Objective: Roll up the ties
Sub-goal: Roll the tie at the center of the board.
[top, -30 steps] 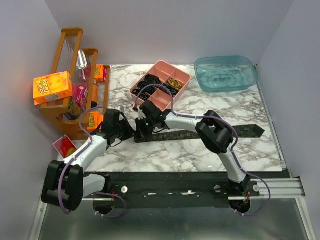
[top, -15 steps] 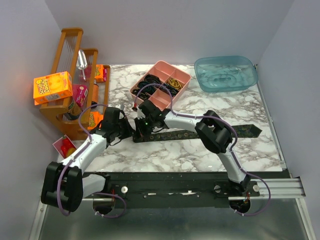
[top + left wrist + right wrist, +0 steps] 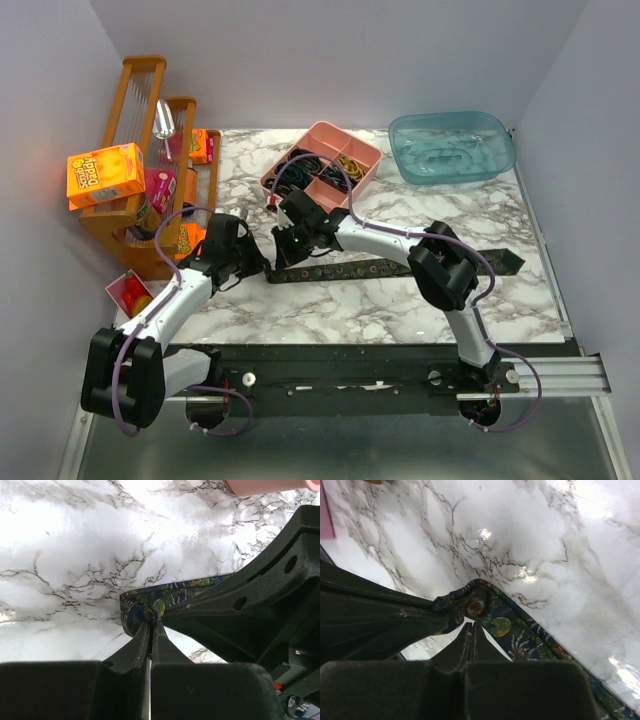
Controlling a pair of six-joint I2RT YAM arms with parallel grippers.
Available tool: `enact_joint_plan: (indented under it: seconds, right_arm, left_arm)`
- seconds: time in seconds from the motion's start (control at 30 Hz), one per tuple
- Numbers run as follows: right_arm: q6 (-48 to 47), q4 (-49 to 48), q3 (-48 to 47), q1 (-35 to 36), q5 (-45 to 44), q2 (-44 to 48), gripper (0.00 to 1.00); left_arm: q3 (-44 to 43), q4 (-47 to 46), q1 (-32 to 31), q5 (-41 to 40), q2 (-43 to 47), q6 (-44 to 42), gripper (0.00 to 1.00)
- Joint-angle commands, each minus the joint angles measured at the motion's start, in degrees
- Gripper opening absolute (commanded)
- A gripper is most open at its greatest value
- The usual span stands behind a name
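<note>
Marble bench (image 3: pixel 400 305) from above: one tie (image 3: pixel 400 268) lies flat across the middle. Its pointed wide end is toward the right edge and its narrow end is at the left, in front of a pink tray (image 3: pixel 327 126) of band loops (image 3: pixel 305 163). The left arm (image 3: pixel 175 300) reaches in from the left. The right arm (image 3: pixel 375 240) bends over the tie from the right. The left jaws and right jaws meet tip to tip at the narrow end. A blue tub (image 3: pixel 495 150) sits at the far right corner and a wooden rack (image 3: pixel 145 63) at the far left, both well apart from the tie.

Left wrist: the left jaws are clenched on the tie's (image 3: pixel 175 592) end, with a small fold of patterned cloth bunched at their tips. The black body of the right jaws comes in from the right and touches the same fold.

Right wrist: the right jaws are pressed together with no gap, their tips at the near edge of the tie (image 3: pixel 515 630), just beside its curled end. Whether any cloth is nipped between them cannot be told. The dark left jaws come in from the left and hold the curl. The rest of the tie runs off to the lower right, flat on the bench.
</note>
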State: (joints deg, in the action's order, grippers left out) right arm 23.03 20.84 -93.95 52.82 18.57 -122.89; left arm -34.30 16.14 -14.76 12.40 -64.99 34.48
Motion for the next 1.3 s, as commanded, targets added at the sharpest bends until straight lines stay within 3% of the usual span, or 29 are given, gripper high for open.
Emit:
enact_joint_plan:
  seconds: [0.0,0.23,0.9,1.03,1.27]
  right_arm:
    - [-2.19,3.94,0.17,-0.52,-4.15,3.44,0.01]
    - [-3.69,4.82,4.65,-2.54,-7.75,7.05,0.01]
    - [-3.95,4.56,8.87,-4.57,-6.26,7.05,0.01]
    - [-3.87,4.47,9.14,-4.48,-6.09,6.61,0.01]
    - [-3.87,4.21,8.70,-4.57,-6.09,6.08,0.01]
  left_arm:
    - [-2.43,1.17,-0.35,-1.33,-0.84,-1.52,0.00]
    - [-2.87,1.79,-1.05,-2.12,-2.15,-1.61,0.00]
    - [-2.17,-2.96,-4.22,-2.56,-7.51,0.24,0.09]
    - [-2.00,-4.45,-4.48,-1.25,-8.92,0.59,0.16]
    - [-1.56,-5.33,-4.92,-0.80,-9.36,1.12,0.42]
